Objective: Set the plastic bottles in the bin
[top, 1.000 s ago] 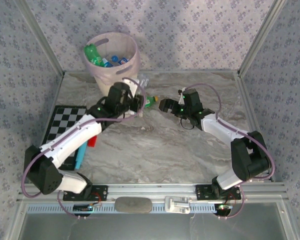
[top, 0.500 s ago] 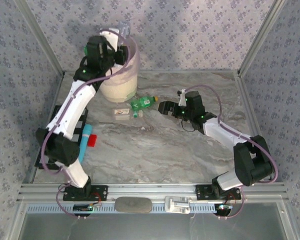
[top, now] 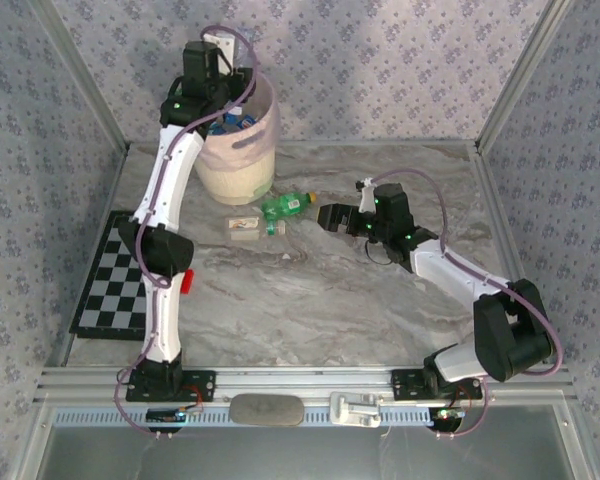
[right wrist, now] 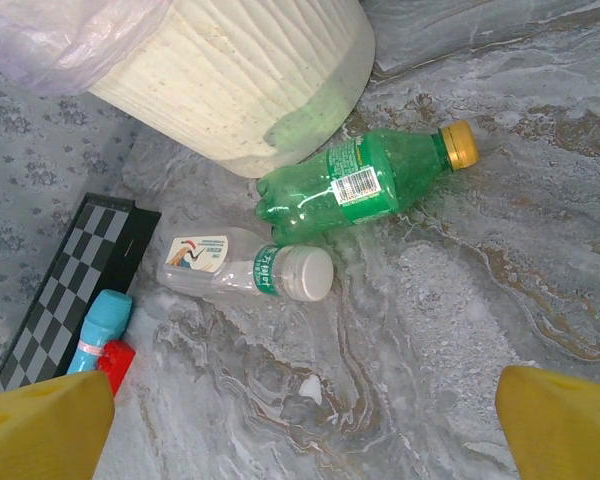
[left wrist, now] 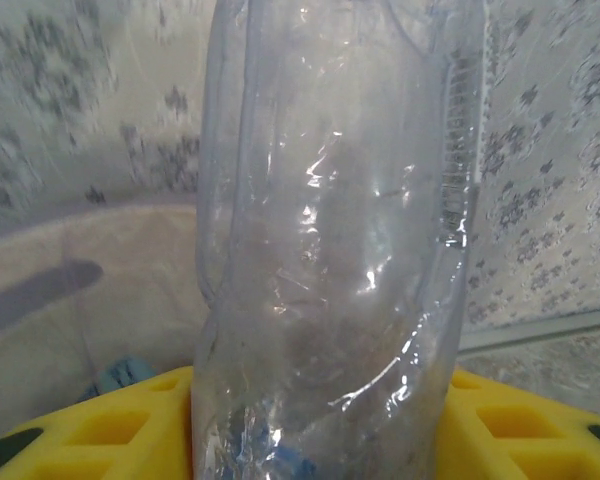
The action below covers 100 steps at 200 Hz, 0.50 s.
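– Well, what has changed?
– The left gripper (top: 232,90) went up from the table. It now hangs over the round pale pink plastic bin (top: 252,150) at upper left, fingers clamped on a clear crumpled plastic bottle (left wrist: 330,250). A drop seems next.
– And the others?
– A green yellow-capped plastic bottle (right wrist: 360,185) and a small clear white-capped bottle (right wrist: 245,268) lie below the bin. The right gripper (top: 324,216) waits nearby, fingers wide apart.
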Each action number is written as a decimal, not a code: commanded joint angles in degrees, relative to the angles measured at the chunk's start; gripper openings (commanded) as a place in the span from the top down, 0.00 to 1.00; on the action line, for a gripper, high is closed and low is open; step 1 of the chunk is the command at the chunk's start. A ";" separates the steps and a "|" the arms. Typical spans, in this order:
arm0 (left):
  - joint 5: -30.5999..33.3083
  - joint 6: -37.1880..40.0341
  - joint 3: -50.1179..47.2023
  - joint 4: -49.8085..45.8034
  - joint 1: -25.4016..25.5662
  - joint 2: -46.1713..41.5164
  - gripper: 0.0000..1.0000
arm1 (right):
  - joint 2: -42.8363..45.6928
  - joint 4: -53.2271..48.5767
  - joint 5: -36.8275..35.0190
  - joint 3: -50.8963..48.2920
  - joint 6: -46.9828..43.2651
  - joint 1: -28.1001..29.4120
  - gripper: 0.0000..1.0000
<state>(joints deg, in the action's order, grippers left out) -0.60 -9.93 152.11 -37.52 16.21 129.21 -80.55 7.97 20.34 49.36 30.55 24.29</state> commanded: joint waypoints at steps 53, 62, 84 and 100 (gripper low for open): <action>-5.07 -14.94 2.58 -3.15 -0.98 2.78 0.45 | 1.53 -1.98 -1.92 -0.88 -1.61 0.30 0.00; -5.63 -15.58 2.54 -3.37 -1.13 2.72 0.41 | 1.73 -2.13 -2.14 -0.90 -1.72 0.31 0.00; -5.92 -16.08 2.46 -3.70 -1.44 2.04 0.23 | 2.06 -2.23 -2.49 -1.08 -1.91 0.31 0.00; -6.33 -15.99 2.40 -3.58 -1.51 1.11 0.12 | 2.12 -2.35 -2.50 -0.95 -1.89 0.30 0.00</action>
<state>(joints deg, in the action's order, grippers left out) -5.32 -24.47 152.22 -40.73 15.29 131.74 -79.99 6.85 18.83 48.80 29.95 24.29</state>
